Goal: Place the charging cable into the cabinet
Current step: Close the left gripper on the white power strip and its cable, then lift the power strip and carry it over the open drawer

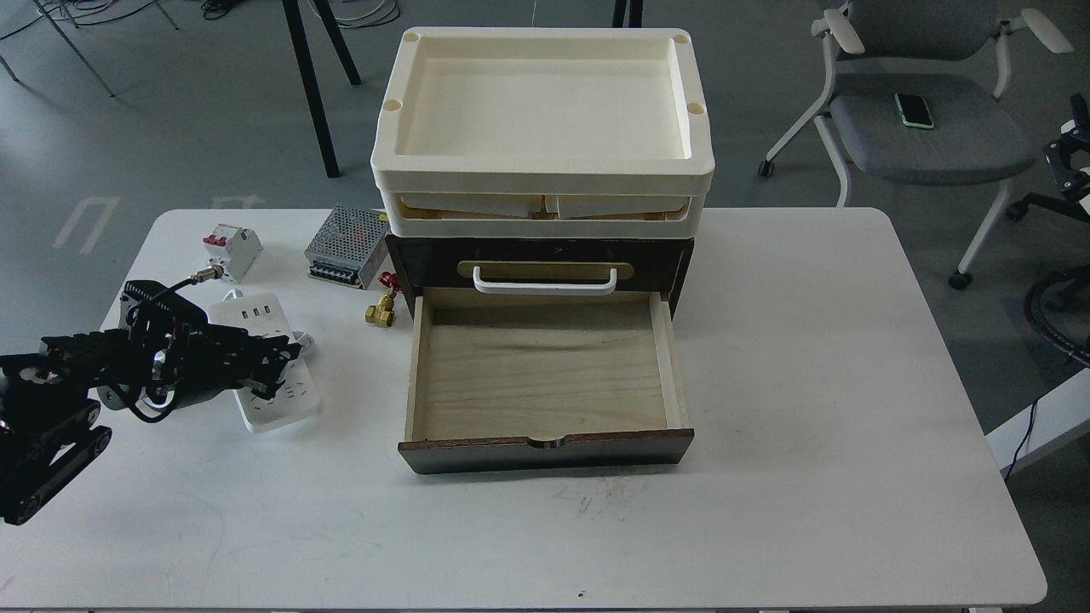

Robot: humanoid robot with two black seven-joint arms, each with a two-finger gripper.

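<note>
The charging cable (285,404), a white power strip with its cord coiled round the middle, lies tilted on the table left of the cabinet. My left gripper (281,368) comes in from the left, sits low over the strip's middle and appears closed on it. The cabinet (545,255) is a dark brown unit, and its pale wood drawer (545,375) is pulled open and empty. A dark part at the right edge looks like my right gripper (1071,153), mostly cut off by the frame.
Cream plastic trays (542,170) are stacked on the cabinet. A white-and-red circuit breaker (232,247), a perforated metal power supply box (345,245) and a small brass valve (381,311) lie behind the strip. A chair (928,128) stands beyond the table.
</note>
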